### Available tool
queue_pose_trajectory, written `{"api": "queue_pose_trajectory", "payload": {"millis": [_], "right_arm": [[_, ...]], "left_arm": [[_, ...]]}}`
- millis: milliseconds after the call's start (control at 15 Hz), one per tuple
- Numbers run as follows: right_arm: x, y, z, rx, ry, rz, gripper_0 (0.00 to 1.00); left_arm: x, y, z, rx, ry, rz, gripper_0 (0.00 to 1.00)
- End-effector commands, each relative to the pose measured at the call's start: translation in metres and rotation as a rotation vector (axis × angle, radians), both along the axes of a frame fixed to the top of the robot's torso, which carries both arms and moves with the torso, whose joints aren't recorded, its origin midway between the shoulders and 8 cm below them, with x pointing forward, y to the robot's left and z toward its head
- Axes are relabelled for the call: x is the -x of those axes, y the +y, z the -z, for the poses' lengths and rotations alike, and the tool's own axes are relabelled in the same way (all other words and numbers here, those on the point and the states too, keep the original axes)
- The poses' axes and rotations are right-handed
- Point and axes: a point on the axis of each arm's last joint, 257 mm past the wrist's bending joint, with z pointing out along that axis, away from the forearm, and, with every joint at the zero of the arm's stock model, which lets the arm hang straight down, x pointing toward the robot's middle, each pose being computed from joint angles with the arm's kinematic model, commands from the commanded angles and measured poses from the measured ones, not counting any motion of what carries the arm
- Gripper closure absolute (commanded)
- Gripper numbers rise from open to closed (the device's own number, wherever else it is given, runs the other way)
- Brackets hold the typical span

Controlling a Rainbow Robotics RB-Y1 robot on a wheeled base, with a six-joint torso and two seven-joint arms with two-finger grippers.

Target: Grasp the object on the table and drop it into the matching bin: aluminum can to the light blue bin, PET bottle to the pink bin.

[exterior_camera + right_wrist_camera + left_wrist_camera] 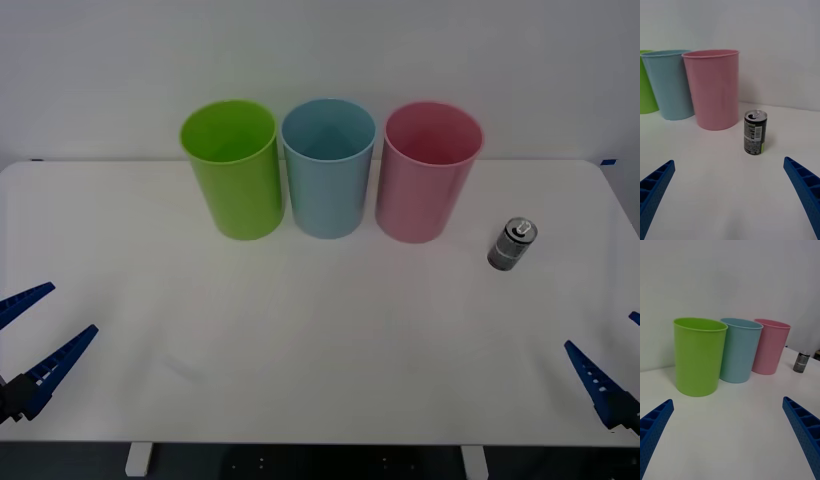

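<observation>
At the far side of the white surface (320, 340), toward twelve o'clock from where I sit, I see three tall bins standing upright in a row: a lime green bin (233, 168) at about eleven o'clock, the light blue bin (328, 166) dead ahead at twelve, and the pink bin (428, 170) at about one o'clock. Neighbouring bins stand just beside each other, and I cannot tell whether their walls touch.

The aluminum can (512, 244) stands upright on the surface at roughly two o'clock, near the pink bin on its right side and a little closer to me, clearly apart from it. Through the right wrist camera I see its silver top with the pull tab and a dark label with light print, with the pink bin just behind it.

My left end effector (30, 340) hangs well above the surface at the near left corner, around eight o'clock, its blue ribbed fingers (655, 425) spread wide with nothing between them. My right end effector (625, 365) sits at the near right edge, around four o'clock, its fingers (805, 187) likewise parted and empty, well apart from the can and facing it, with the can standing between the two fingers farther ahead.
</observation>
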Motion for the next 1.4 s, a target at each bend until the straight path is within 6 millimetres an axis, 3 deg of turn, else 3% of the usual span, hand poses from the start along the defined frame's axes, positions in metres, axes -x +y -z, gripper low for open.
{"api": "queue_pose_trajectory", "payload": {"millis": [67, 533, 1400], "right_arm": [[-0.013, -0.003, 0.008, 0.056, -0.011, 0.055, 0.0], [-0.042, -0.011, 0.039, 0.026, 0.039, 0.139, 0.0], [-0.106, -0.012, 0.06, -0.049, 0.058, 0.16, 0.0]], "left_arm": [[0.0, 0.0, 0.0, 0.0, 0.0, 0.0, 0.0], [0.0, 0.0, 0.0, 0.0, 0.0, 0.0, 0.0], [0.0, 0.0, 0.0, 0.0, 0.0, 0.0, 0.0]]}}
